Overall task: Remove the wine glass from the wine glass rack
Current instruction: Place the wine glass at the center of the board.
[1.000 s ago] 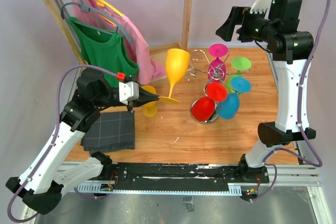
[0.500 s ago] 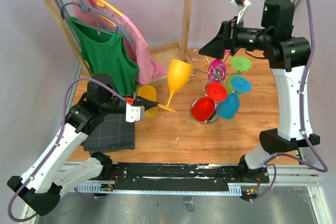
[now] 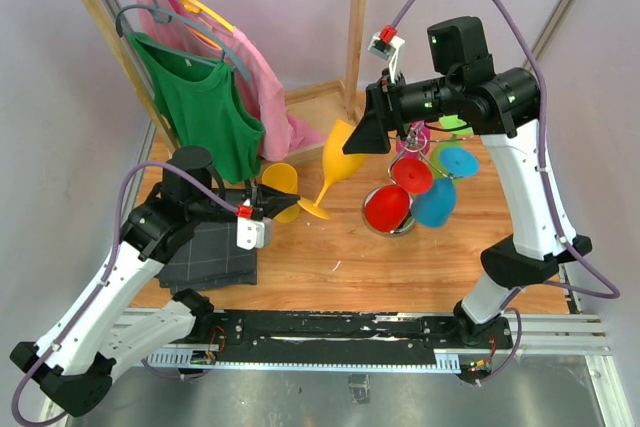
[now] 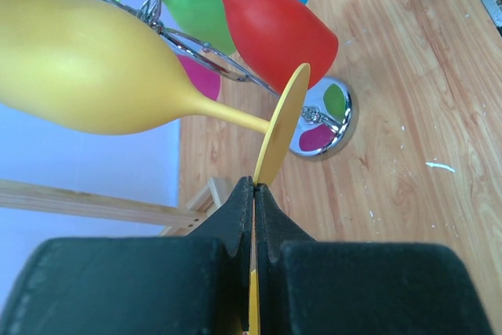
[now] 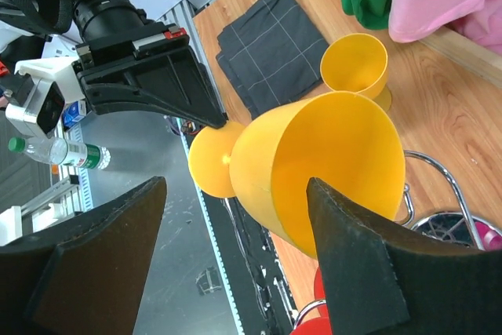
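Observation:
A yellow wine glass (image 3: 338,155) hangs in the air, tilted, left of the chrome wine glass rack (image 3: 396,225). My left gripper (image 3: 290,205) is shut on the edge of its round foot (image 4: 282,119); the pinch shows in the left wrist view at the left gripper (image 4: 253,187). My right gripper (image 3: 365,135) is open at the glass's mouth. In the right wrist view the bowl (image 5: 329,170) lies between the spread fingers of the right gripper (image 5: 235,186), one finger across the opening, the other outside. The rack's mirrored base (image 4: 325,119) stands on the table.
Red (image 3: 388,205), blue (image 3: 436,201), green and magenta glasses hang on the rack. A small yellow cup (image 3: 280,178) and a dark folded cloth (image 3: 210,247) lie near my left arm. A wooden clothes rack (image 3: 355,17) with green and pink garments stands at the back left.
My right arm has swung left and down from above the rack to the yellow glass's mouth, its jaws narrowing. My left gripper has turned the already slanted glass.

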Controlling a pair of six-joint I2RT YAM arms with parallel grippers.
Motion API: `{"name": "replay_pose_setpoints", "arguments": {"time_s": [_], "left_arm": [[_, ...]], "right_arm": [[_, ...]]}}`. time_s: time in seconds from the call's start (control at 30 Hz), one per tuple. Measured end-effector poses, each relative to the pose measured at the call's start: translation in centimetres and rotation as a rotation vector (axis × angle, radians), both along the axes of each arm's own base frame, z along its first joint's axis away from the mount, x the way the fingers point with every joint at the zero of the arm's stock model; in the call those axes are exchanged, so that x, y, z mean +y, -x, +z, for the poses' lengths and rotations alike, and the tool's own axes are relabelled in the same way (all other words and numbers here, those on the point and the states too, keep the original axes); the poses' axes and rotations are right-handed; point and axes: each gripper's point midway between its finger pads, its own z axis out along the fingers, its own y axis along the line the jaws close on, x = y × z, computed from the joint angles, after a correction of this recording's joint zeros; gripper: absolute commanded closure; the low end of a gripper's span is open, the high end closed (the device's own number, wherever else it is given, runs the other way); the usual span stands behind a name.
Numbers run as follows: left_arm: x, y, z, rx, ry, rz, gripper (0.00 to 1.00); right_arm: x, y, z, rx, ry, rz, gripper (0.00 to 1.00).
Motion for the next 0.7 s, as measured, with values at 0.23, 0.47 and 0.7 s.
{"name": "replay_pose_setpoints", "arguments": {"time_s": [0.23,0.47,0.7], "left_arm": [[0.2,0.3,0.2,-0.033,0.001,-0.006,1.00],[0.5,0.1,-1.0,-0.036,-0.032,0.008,0.70],[1.2,-0.5,1.4,-0.070,0.050,0.098,0.22]], "right_arm": [[0.3,0.9,-0.5,-0.002,0.019,0.030,0.91],[1.4,3.2,-0.6,0.024,0.023,0.104,0.99],[1.3,2.7,-0.7,0.001,0.038,0.077,0.99]]}}
